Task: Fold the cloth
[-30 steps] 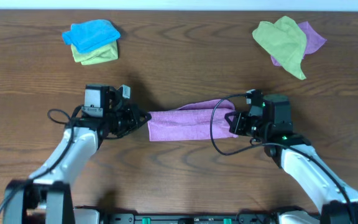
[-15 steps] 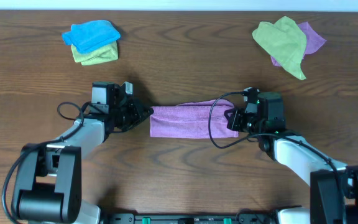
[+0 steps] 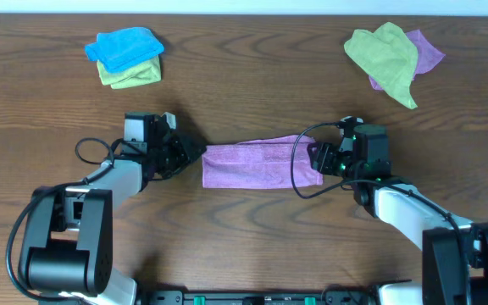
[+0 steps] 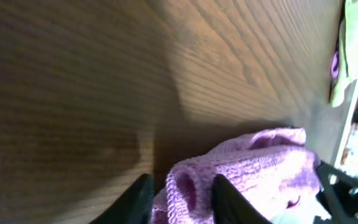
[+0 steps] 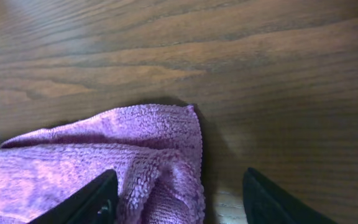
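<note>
The purple cloth (image 3: 261,163) lies on the wooden table as a long folded strip running left to right. My left gripper (image 3: 195,155) is at its left end. In the left wrist view the rolled fold of the cloth (image 4: 260,162) sits between the parted fingers of the left gripper (image 4: 180,199), with a dark gap beside one finger. My right gripper (image 3: 316,157) is at the strip's right end. In the right wrist view the right gripper (image 5: 179,199) stands wide open, with the cloth's corner (image 5: 104,149) by its left finger and bare wood by the right one.
A bright blue cloth (image 3: 124,47) lies on a lime-green one (image 3: 134,76) at the back left. Another lime-green cloth (image 3: 384,55) covers a purple one (image 3: 428,51) at the back right. A black cable (image 3: 296,174) loops over the strip's right end.
Both grippers were shut on the strip's ends and now have their jaws apart. The strip has settled a little flatter on the table.
</note>
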Robot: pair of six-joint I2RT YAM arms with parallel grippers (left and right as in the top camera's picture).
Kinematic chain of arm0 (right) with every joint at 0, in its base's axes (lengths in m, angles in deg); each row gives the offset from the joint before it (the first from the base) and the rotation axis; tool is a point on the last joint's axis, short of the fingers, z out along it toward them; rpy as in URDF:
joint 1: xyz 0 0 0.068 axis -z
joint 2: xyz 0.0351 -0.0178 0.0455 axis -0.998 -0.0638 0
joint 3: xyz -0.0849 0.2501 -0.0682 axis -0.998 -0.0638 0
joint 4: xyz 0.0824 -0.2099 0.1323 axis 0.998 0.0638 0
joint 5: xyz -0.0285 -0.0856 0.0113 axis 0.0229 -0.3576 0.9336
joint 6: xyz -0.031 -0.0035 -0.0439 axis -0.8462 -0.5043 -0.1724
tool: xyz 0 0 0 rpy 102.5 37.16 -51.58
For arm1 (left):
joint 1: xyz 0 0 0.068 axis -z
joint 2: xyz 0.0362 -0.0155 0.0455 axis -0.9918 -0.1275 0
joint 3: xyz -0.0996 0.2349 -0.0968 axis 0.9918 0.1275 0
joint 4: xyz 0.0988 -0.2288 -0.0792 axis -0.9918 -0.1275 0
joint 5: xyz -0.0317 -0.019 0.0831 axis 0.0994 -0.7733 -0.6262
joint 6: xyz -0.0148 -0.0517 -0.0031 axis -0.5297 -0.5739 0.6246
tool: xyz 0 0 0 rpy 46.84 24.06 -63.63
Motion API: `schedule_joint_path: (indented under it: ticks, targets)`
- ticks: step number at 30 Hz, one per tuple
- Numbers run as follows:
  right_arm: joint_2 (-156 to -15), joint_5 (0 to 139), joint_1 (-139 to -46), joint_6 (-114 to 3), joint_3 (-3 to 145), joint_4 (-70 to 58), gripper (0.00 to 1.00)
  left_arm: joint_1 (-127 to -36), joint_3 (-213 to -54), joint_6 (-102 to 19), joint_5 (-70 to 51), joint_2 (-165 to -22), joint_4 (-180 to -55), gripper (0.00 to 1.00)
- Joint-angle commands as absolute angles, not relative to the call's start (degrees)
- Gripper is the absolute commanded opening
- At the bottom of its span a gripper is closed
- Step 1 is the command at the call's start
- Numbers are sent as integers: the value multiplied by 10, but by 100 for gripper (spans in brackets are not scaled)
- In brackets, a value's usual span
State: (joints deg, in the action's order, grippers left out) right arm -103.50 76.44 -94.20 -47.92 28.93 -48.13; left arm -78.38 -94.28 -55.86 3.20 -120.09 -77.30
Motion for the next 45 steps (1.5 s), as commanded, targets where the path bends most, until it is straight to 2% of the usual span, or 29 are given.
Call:
schedule_joint_path:
  ticks: [1,6,9,11,12,14,15,18,22,28,38,45]
  targets:
    - [-1013,778,-939,-476,297,-481,66,-789,-976,-537,53,-1207,-783,48]
    - [-967,777,-939,-470,297,-459,67,-790,-1034,-491,46,-1191,-864,52]
    - [-929,777,-939,-462,297,-429,68,-789,-1083,-456,42,-1178,-924,50]
    - [-905,778,-939,-439,297,-404,70,-787,-1107,-449,42,-1177,-950,36]
    - [-892,778,-939,-423,297,-391,73,-783,-1118,-446,42,-1177,-960,22]
    - [-869,778,-939,-389,297,-363,78,-770,-1124,-444,35,-1177,-966,7]
    - [-859,779,-939,-368,297,-348,82,-760,-1124,-444,28,-1177,-969,6]
    - [-839,789,-936,-330,297,-296,89,-711,-1124,-427,-31,-1177,-1010,5]
    - [-840,813,-929,-329,295,-242,90,-658,-1124,-400,-111,-1177,-1055,6]
    - [-840,817,-929,-315,278,-238,90,-616,-1124,-381,-190,-1182,-1079,5]
    - [-840,825,-930,-288,237,-271,90,-612,-1124,-381,-201,-1252,-1041,5]
    - [-840,823,-930,-222,151,-389,89,-612,-1124,-388,-200,-1262,-1032,6]
